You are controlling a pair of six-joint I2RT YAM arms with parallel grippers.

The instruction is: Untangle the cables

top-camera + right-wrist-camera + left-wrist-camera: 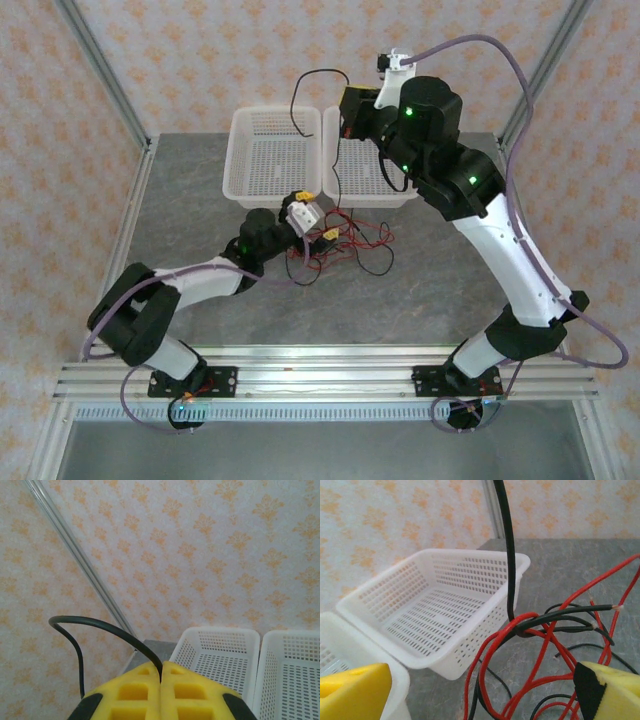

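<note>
The cables [348, 240] lie as a red and black tangle on the grey table in front of the baskets. My left gripper [316, 216] stands open at the tangle's left side. In the left wrist view its yellow fingers [355, 692] are wide apart, with red and black strands [530, 630] in the gap and beyond it. My right gripper [348, 112] is raised above the baskets and shut on a black cable [334, 170] that runs taut down into the tangle. In the right wrist view the gripper [161, 680] pinches that black cable [100, 625], whose free end loops over to the left.
Two white perforated baskets stand side by side at the back of the table, the left one [272, 160] and the right one [372, 185]. Metal frame posts [105, 75] rise at the back corners. An aluminium rail [320, 365] runs along the near edge.
</note>
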